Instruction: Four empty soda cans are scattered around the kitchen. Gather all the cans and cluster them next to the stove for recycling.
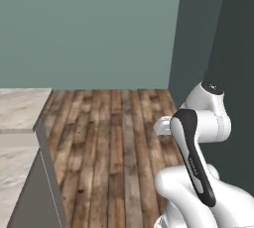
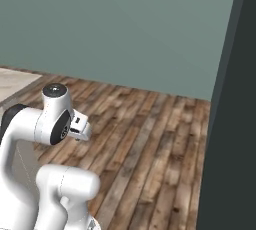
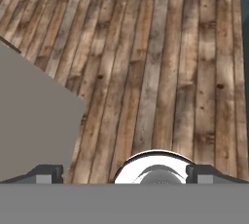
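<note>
Soda cans, stove: unseen here. Jaws (image 3: 124, 173) spread wide, holding nothing, above the robot's own base and wood floor (image 3: 160, 62).

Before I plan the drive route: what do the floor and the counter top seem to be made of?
The floor looks like matte, weathered wood: long planks with grain, knots and mixed brown-grey tones. The counter top looks like pale polished stone, perhaps marble, given its faint beige veining; it could equally be laminate. Its side panel is plain flat grey.

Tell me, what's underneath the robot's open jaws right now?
The robot's own white base and wooden floor lie under the gripper, whose jaws stand wide apart with nothing between them. A grey cabinet side covers the floor to one side, so whatever lies behind it cannot be seen.
</note>
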Robot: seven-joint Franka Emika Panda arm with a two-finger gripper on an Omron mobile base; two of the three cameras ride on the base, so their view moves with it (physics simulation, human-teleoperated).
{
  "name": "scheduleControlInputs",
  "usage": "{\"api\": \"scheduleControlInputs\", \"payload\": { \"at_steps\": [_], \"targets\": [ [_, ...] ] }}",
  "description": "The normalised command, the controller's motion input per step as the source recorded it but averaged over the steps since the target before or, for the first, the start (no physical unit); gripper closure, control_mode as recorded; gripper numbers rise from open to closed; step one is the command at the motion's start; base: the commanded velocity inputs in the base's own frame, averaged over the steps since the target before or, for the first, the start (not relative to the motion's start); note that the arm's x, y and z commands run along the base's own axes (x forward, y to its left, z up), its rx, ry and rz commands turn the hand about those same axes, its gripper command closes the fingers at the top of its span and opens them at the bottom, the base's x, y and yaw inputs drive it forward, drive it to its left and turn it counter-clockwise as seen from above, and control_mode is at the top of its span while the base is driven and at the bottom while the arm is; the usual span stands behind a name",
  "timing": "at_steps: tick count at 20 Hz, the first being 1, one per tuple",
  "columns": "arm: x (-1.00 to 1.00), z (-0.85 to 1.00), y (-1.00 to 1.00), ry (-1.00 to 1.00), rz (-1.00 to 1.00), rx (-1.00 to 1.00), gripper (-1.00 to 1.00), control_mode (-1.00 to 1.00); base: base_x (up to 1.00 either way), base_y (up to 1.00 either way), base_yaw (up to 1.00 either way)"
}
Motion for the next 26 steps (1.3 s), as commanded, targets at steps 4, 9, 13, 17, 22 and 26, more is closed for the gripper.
{"api": "scheduleControlInputs", "payload": {
  "at_steps": [4, 9, 13, 17, 22, 26],
  "targets": [
    [0.0, 0.0, 0.0, 0.0, 0.0, 0.0, -1.0, 1.0, 0.55, -0.36, 0.1],
    [0.0, 0.0, 0.0, 0.0, 0.0, 0.0, -1.0, 1.0, 0.57, -0.36, 0.1],
    [0.0, 0.0, 0.0, 0.0, 0.0, 0.0, -1.0, 1.0, 0.57, -0.35, 0.09],
    [0.0, 0.0, 0.0, 0.0, 0.0, 0.0, -1.0, 1.0, 0.57, -0.35, 0.1],
    [0.0, 0.0, 0.0, 0.0, 0.0, 0.0, -1.0, 1.0, 0.57, -0.35, 0.1],
    [0.0, 0.0, 0.0, 0.0, 0.0, 0.0, -1.0, 1.0, 0.58, -0.35, 0.1]
  ]
}}
